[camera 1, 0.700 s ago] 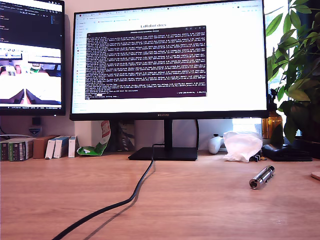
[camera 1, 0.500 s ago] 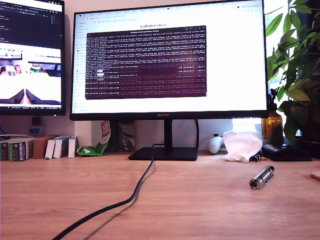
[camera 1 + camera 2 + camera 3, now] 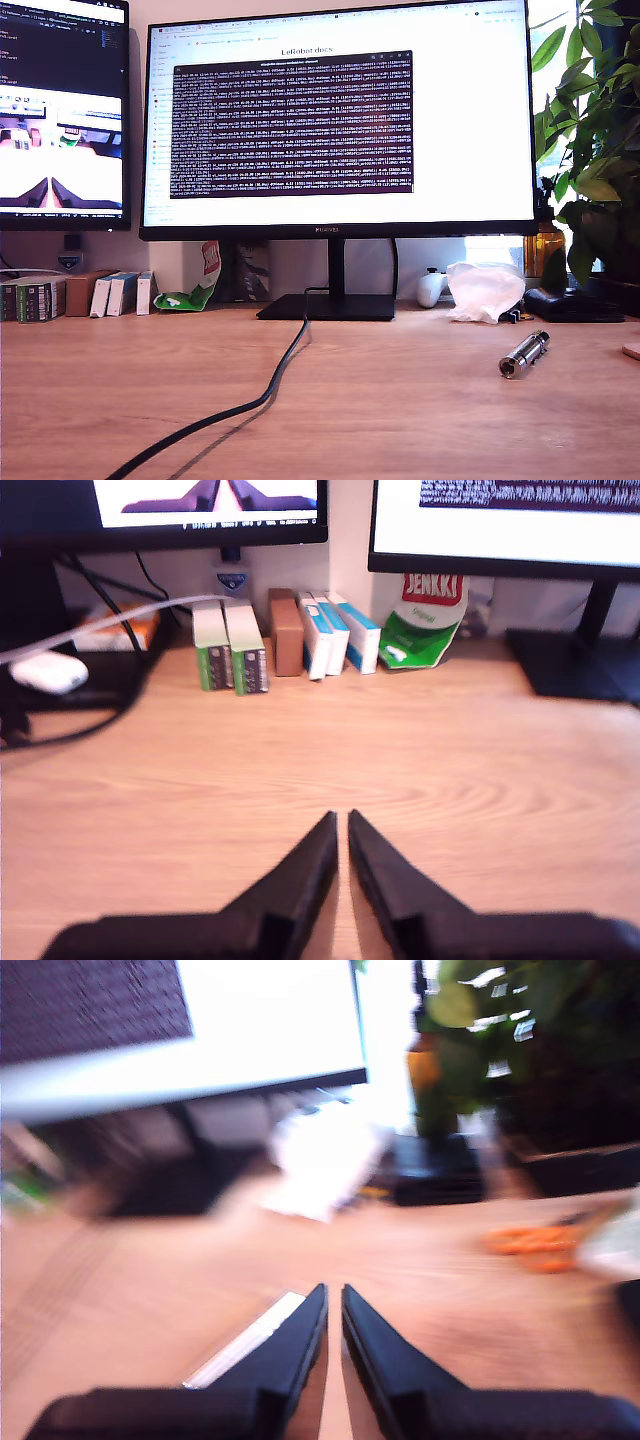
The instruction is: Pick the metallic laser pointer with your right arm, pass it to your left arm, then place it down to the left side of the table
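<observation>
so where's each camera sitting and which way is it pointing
Exterior view: low over the table, facing the monitors; the laser pointer lies at this view's right; no arm shows.
First wrist view: behind my first pincer, facing small boxes and monitor bases; tips nearly together.
Second wrist view: blurred, behind my second pincer, facing a plant.
Shared: the big monitor appears in all three.

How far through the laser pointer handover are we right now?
Nothing looks done: the metallic laser pointer lies on the table toward the exterior view's right. In hand: my second gripper, empty and near-closed, is beside a blurred silver object, probably the pointer. My first gripper holds nothing. Grasp, handover and placing remain.
</observation>
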You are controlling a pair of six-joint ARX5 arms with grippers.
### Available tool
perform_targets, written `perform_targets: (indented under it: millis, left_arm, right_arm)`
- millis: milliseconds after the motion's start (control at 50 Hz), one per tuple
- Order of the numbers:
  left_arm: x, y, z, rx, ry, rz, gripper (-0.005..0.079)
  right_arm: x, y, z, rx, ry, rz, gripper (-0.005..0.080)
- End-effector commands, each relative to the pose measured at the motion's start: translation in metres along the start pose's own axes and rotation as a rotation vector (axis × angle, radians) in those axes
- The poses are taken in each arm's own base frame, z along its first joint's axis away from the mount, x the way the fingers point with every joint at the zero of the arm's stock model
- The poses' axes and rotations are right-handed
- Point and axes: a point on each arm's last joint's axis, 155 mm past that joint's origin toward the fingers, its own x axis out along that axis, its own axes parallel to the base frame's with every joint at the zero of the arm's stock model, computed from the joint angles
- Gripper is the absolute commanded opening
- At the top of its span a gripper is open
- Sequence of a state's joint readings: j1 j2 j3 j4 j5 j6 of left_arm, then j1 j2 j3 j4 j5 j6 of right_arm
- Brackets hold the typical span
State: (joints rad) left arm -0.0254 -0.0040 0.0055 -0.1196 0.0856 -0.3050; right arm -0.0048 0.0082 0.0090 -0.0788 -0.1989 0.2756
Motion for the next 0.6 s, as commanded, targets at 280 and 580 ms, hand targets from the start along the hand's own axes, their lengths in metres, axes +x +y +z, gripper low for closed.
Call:
perform_targets:
  millis: [280,580]
  left_arm:
    - [-0.012,-0.066,0.027,-0.062,-0.072,-0.344,0.0022]
    - [-0.012,-0.085,0.020,-0.062,0.063,-0.426,0.0021]
  right_arm:
    - [-0.014,0.048,0.049,0.091,-0.083,0.206,-0.0011]
    - [-0.010,0.061,0.052,0.003,0.071,0.228,-0.0010]
